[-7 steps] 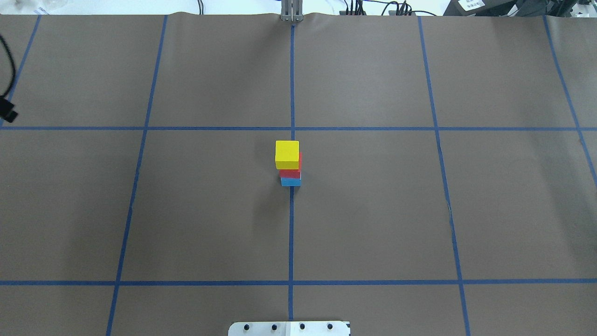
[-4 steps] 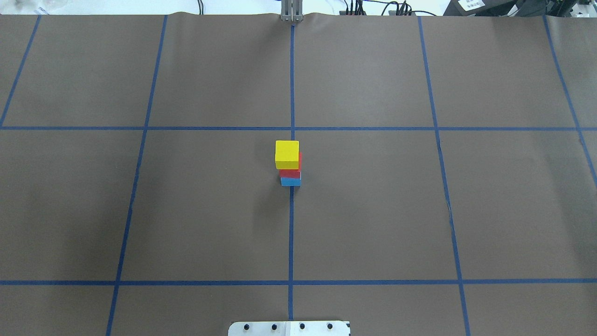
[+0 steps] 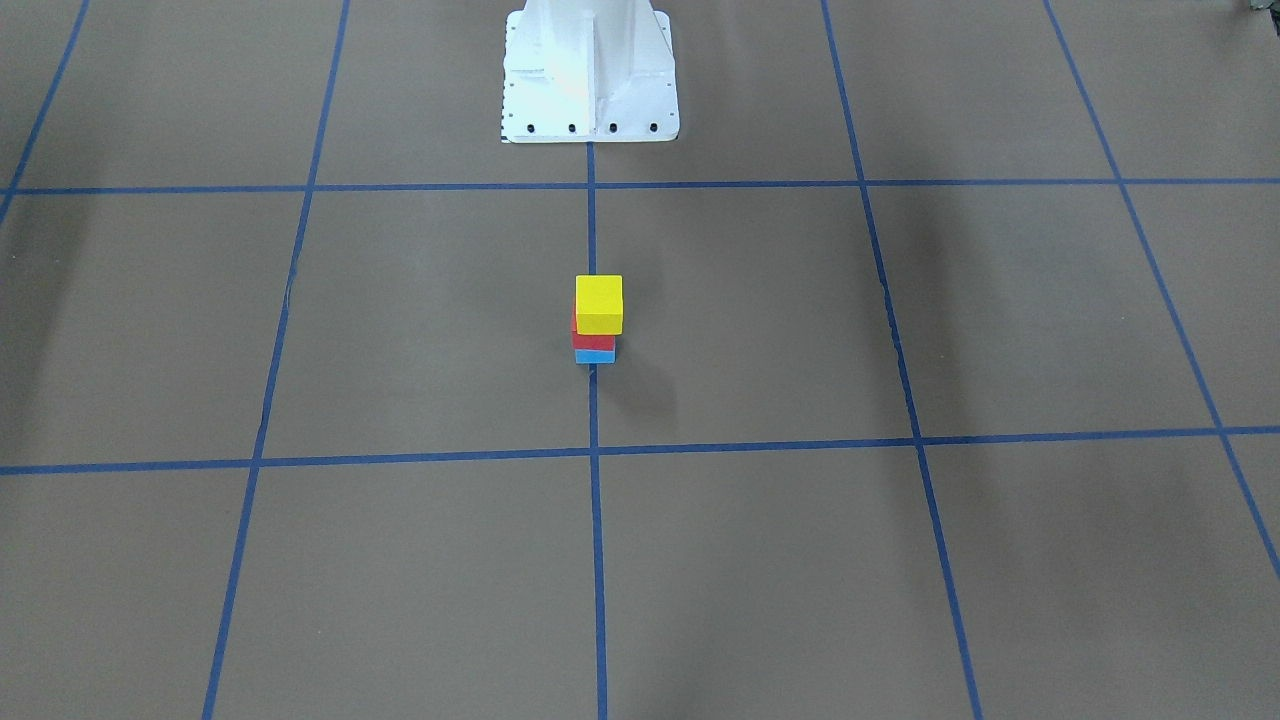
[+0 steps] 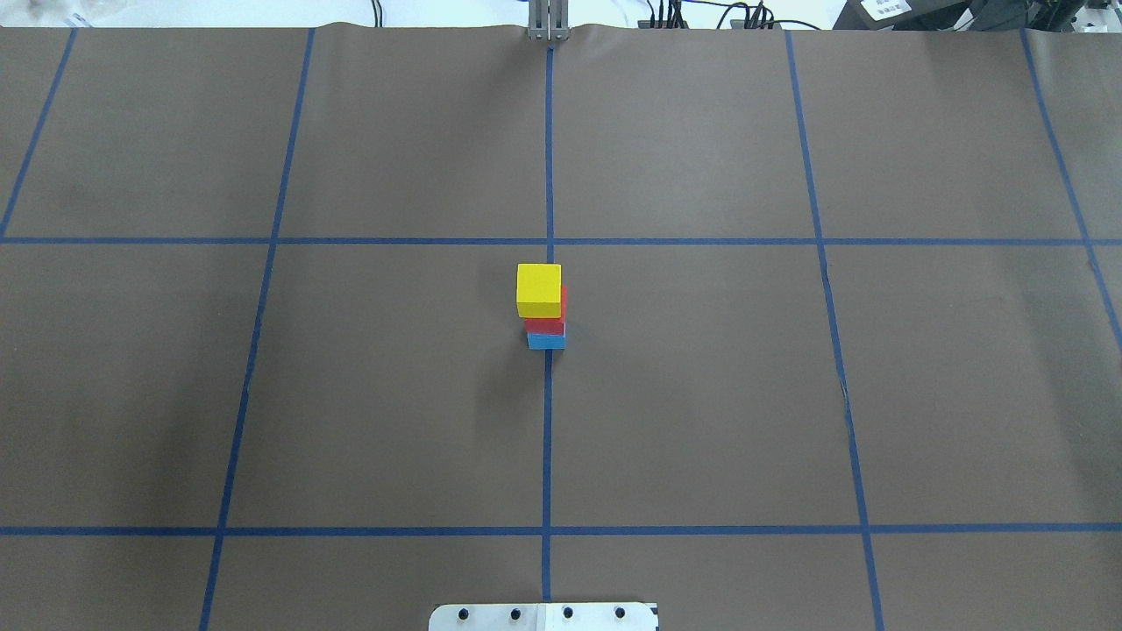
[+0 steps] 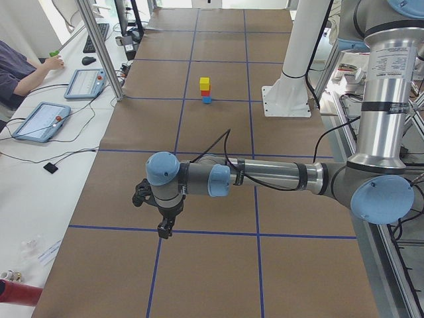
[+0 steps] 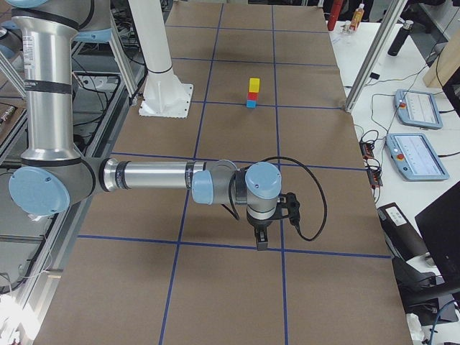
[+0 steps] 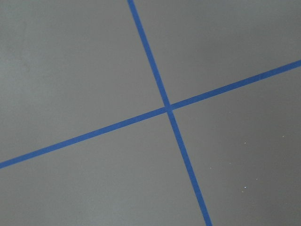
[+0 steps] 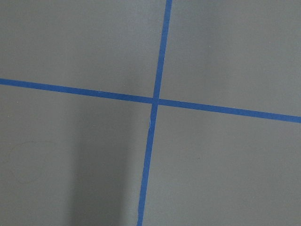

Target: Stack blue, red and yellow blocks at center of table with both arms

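Stack, mid-frame: yellow block (image 4: 539, 289) overhung red (image 4: 545, 327) above blue (image 4: 546, 342), might topple if jolted; left fingers (image 5: 163, 230), right fingers (image 6: 261, 239), opening untellable.

1. A brown paper-covered surface (image 4: 394, 394) is crossed by a grid of blue tape lines (image 4: 549, 158).
2. Black cables (image 4: 671, 13) hang behind the surface's far edge.
3. A white bench (image 5: 26, 192) runs along that far edge; on it lie two grey tablet-style pendants with red buttons (image 5: 41, 121), one beyond the other, with a black keyboard (image 5: 93, 36) and a dark mouse (image 5: 89, 60) further along.
4. A seated person in a dark sleeve (image 5: 16, 66) rests a hand on the bench.
5. A slanted aluminium post (image 5: 99, 50) meets the surface's far edge.
6. A red bottle (image 6: 334, 11) stands beyond the surface's left end.
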